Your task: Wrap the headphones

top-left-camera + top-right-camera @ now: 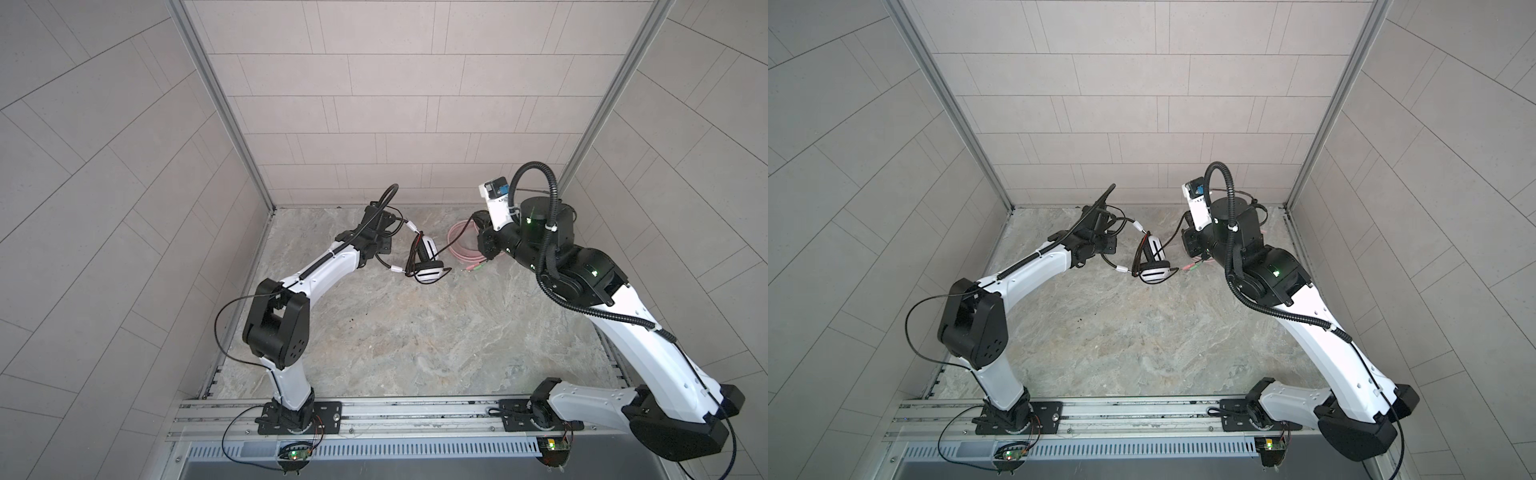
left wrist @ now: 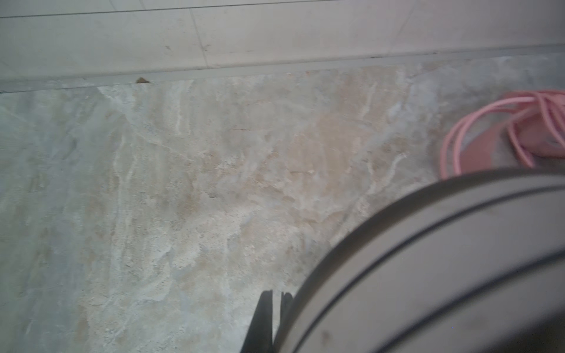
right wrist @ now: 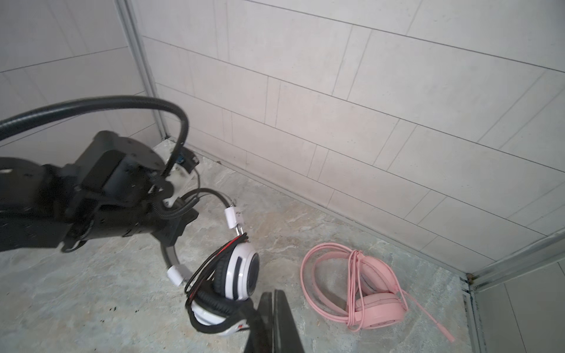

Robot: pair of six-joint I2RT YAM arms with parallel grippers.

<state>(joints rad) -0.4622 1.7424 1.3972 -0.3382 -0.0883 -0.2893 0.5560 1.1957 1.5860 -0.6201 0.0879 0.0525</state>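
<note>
At the far centre of the marble-patterned tabletop (image 1: 395, 332), the left gripper (image 3: 172, 237) is clamping the grey headband of the white-and-black headset (image 3: 238, 269), whose two earcups are hanging folded together to its right. The right gripper (image 3: 272, 296), fingers pressed together, is pinching the headset's black cable (image 3: 220, 257), which is running from the earcups across to it. Other turns of that cable are lying over the earcups. Whether the lower earcup is touching the tabletop cannot be told. Just right of it, beneath the right arm's wrist, the pink headset (image 3: 379, 308) is lying flat near the tiled back wall (image 1: 374, 104). Its thin pink cable (image 3: 312, 275) is looping around the band, and its loose end is pointing away from the white-and-black headset.
</note>
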